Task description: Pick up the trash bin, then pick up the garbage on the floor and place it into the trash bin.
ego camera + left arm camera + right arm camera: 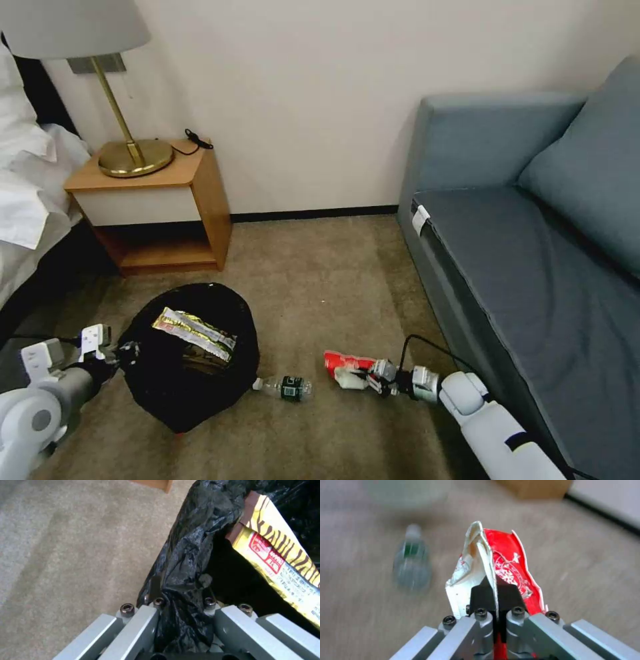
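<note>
The trash bin (193, 393), round and lined with a glossy black bag, is held up off the carpet at the left. My left gripper (127, 352) is shut on its rim, with the bag (186, 562) bunched between the fingers. A yellow-silver snack wrapper (195, 332) lies inside the bin and shows close up as a wrapper (283, 565) in the left wrist view. My right gripper (372, 379) is shut on the red-and-white wrapper (343, 365), and that wrapper (501, 567) stands up between the fingers. A clear bottle (287, 388) with a dark green label lies on the floor between bin and wrapper; the bottle (411, 567) is blurred.
A wooden nightstand (157, 207) with a brass lamp (130, 157) stands against the far wall at the left, beside a bed (27, 200). A blue-grey sofa (533, 267) runs along the right side. Open carpet (320, 280) lies between them.
</note>
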